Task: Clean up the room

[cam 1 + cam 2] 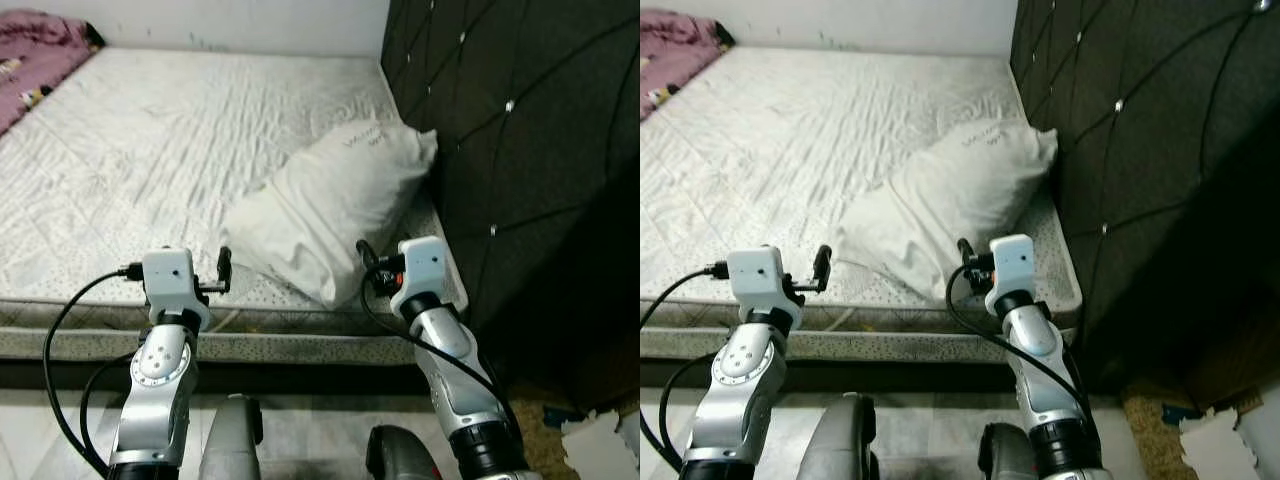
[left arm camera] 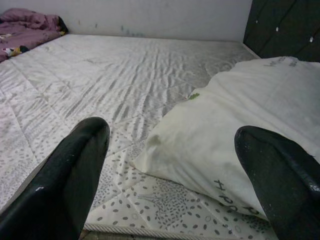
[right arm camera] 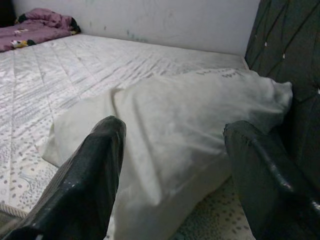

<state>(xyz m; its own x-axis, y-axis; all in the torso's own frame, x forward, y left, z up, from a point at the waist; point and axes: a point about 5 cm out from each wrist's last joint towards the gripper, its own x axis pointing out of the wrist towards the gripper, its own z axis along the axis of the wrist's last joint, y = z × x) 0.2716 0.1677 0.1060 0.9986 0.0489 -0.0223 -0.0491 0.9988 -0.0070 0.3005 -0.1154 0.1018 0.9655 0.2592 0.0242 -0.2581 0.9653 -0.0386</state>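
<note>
So there's a white pillow (image 1: 330, 205) lying on the mattress (image 1: 150, 160), over on the right side, with its far end pushed up against the dark quilted headboard (image 1: 510, 130). It sits at an angle, and its near corner comes close to the mattress's front edge. The mattress is bare, white with a small dotted print, and it's pretty wrinkled. In the far left corner there's a bunched-up purple blanket (image 1: 35, 50) next to the white wall (image 1: 250, 20).

Both arms are raised in front of the bed at the near edge. The left gripper (image 2: 175, 175) is held just off the front edge of the mattress, pointed at the pillow's near corner, with the jaws wide apart and nothing between them. One finger (image 2: 65, 180) lines up over bare mattress, the other over the pillow. The right gripper (image 3: 175, 175) is right up at the pillow's near end, jaws also spread wide and empty, with the pillow bulging in the gap between its fingers (image 3: 85, 185). Can't tell if it's actually touching the fabric.

Down on the floor to the right, by the headboard, there's some torn white paper (image 1: 600, 440) and bits of litter.
</note>
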